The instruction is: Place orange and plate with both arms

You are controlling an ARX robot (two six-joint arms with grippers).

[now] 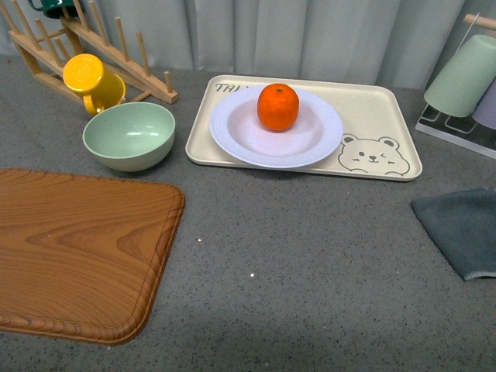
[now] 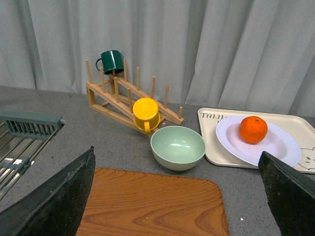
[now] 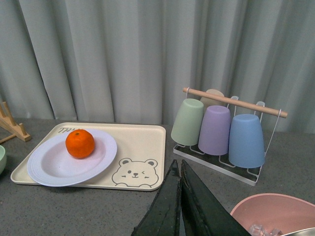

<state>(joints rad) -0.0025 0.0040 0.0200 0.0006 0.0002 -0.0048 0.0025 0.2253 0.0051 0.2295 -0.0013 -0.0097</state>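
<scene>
Between the left arm's jaws (image 2: 177, 196), which stand wide apart with nothing in them, the wooden board (image 2: 152, 204) lies closest, then the pale green bowl (image 2: 177, 147), and only further off and toward the robot's right the plate (image 2: 278, 147) with the orange (image 2: 253, 129) on it. The right arm's jaws (image 3: 179, 206) are pressed together with no gap showing and grip nothing; ahead of them and off toward the robot's left sits the same plate (image 3: 54, 164) carrying the orange (image 3: 80, 143). Neither arm shows in the front view, so both are drawn back, well apart from the task's things.

The orange (image 1: 277, 107) rests upright on the far half of the plate (image 1: 248, 136), off the plate's centre and touching its well. The plate lies flat on the left part of the beige bear tray (image 1: 384, 108), which stands on the grey desk (image 1: 310, 256) at the far middle, a little right of the green bowl (image 1: 129, 135).

Both things are round, so neither has a long axis and any approach angle would serve. By my judgement the right arm has the clearer, shorter path to the plate's rim, while the left would pass over the wooden board.
</scene>
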